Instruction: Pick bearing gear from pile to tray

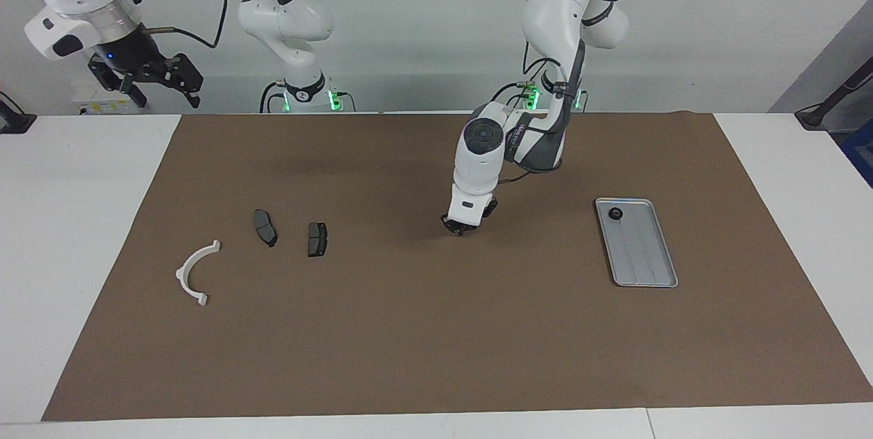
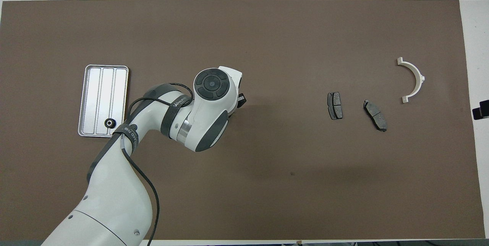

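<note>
Facing view: left gripper [image 1: 462, 230] sits low on the brown mat [image 1: 436, 330], its fingers' state and any hold hidden. A weak pinch could drop a small part. One bearing gear [image 1: 616, 214] lies in the tray [image 1: 656, 280]. Right gripper [image 1: 146, 78] waits open.

Tray [image 1: 644, 268]: silvery matt metal, ridged; mat [image 1: 436, 330]: brown, matt, papery; bracket [image 1: 193, 270]: white smooth plastic; brake pads [image 1: 264, 227]: dark, rough-looking.
</note>
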You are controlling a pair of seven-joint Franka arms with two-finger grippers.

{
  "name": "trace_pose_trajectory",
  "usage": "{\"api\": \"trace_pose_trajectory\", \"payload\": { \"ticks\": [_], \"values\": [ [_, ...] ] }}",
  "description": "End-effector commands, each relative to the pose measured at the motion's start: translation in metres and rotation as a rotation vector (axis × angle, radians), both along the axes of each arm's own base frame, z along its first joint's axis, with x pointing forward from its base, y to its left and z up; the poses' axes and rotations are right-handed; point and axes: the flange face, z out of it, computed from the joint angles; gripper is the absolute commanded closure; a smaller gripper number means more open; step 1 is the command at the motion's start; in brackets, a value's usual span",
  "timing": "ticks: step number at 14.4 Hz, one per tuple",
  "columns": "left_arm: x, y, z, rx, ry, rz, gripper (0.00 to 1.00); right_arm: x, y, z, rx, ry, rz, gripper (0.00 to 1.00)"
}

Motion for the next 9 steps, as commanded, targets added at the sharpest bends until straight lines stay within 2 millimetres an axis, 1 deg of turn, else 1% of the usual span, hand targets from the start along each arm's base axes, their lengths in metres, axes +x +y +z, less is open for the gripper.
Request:
{"api": "trace_pose_trajectory", "payload": {
  "ticks": [1, 2, 3, 4, 5, 7, 8, 9],
  "values": [
    [-0.014, 0.001, 0.002, 0.014, -0.019, 0.003, 0.61, 0.000, 0.000, 0.003, 0.004, 0.013, 0.000, 0.00],
    [-0.014, 0.002, 0.003, 0.011, -0.022, 0.008, 0.64, -0.001, 0.000, 0.003, 0.004, 0.013, 0.000, 0.00],
    [-0.014, 0.001, 0.003, 0.010, -0.025, 0.015, 0.75, -0.001, 0.000, 0.003, 0.004, 0.013, 0.002, 0.00],
    [-0.014, 0.000, 0.004, 0.009, -0.026, 0.018, 0.90, -0.001, 0.000, 0.004, 0.004, 0.013, 0.000, 0.00],
    [-0.014, 0.000, 0.005, 0.007, -0.026, 0.022, 1.00, -0.001, 0.000, 0.004, 0.004, 0.013, 0.002, 0.00],
    [-0.013, 0.001, 0.006, 0.017, -0.013, 0.030, 1.00, -0.002, 0.000, 0.006, 0.004, 0.012, 0.002, 0.00],
    [-0.006, 0.006, 0.012, 0.024, -0.006, 0.040, 1.00, -0.002, 0.001, 0.006, 0.003, 0.010, 0.002, 0.00],
    [-0.003, 0.008, 0.017, 0.037, 0.003, 0.039, 1.00, 0.000, 0.003, 0.003, 0.005, 0.016, 0.008, 0.00]
  ]
}}
